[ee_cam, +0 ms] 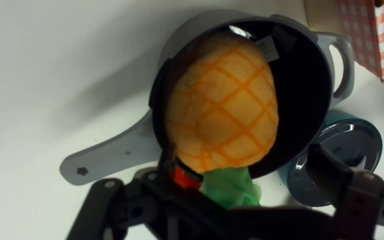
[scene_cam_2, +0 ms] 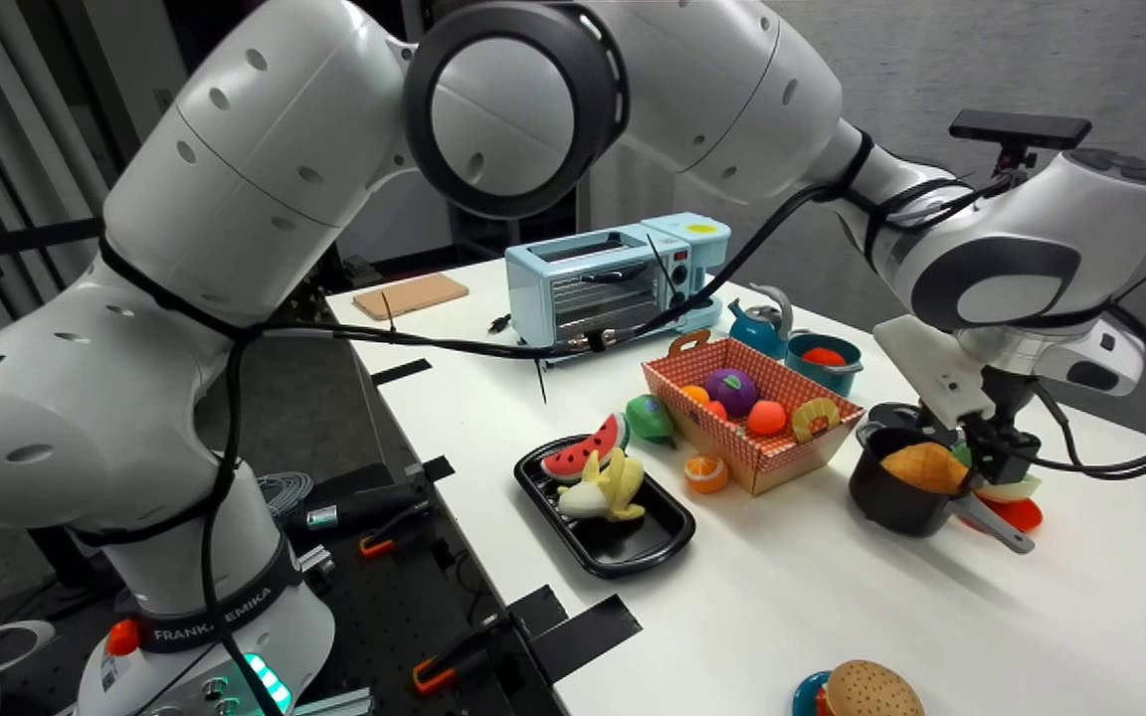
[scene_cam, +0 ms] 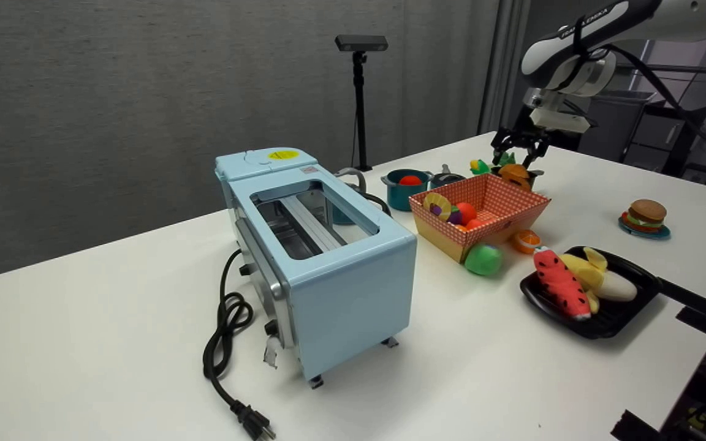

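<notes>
Left to right in an exterior view: on the near side, a black tray (scene_cam_2: 633,542) bears a watermelon slice (scene_cam_2: 585,452) and a banana (scene_cam_2: 601,492). Farther off and to its right stands a checked basket (scene_cam_2: 802,457) of fruit (scene_cam_2: 732,391). Right of that, the dark pot (scene_cam_2: 886,505) stands upright, its long handle (scene_cam_2: 996,525) pointing near and right. The pineapple (scene_cam_2: 924,467) lies inside the pot, its green leaves (ee_cam: 228,186) reaching over the rim. At the right end, the gripper (ee_cam: 241,150) hangs low by the pot, jaws spread wide; it appears to hold nothing, though I cannot tell whether it touches the pineapple. The step in hand looks like a pick-up or a release at the pot; this moment alone doesn't settle which. A grasp would call for centring the jaws about the pineapple before closing; a release, for a straight lift that leaves the pot unsnagged.
</notes>
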Robot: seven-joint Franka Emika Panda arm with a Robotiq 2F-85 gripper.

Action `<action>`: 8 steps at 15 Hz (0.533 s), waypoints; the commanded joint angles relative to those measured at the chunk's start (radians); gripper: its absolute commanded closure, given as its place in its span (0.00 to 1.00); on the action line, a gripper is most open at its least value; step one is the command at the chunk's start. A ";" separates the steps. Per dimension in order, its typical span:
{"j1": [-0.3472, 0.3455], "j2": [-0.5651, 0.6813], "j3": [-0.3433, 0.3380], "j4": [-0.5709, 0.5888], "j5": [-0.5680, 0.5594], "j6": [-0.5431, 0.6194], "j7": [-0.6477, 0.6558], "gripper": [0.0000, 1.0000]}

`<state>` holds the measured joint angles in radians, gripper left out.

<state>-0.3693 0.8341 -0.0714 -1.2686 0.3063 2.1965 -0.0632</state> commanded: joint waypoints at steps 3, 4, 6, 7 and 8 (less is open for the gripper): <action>0.001 0.022 0.013 0.025 -0.003 -0.010 0.017 0.00; 0.001 0.022 0.013 0.024 -0.002 -0.009 0.017 0.00; 0.002 0.022 0.014 0.022 -0.003 -0.008 0.019 0.00; 0.003 0.022 0.013 0.021 -0.003 -0.007 0.022 0.25; 0.003 0.022 0.012 0.021 -0.003 -0.007 0.022 0.26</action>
<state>-0.3686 0.8381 -0.0649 -1.2681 0.3062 2.1966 -0.0632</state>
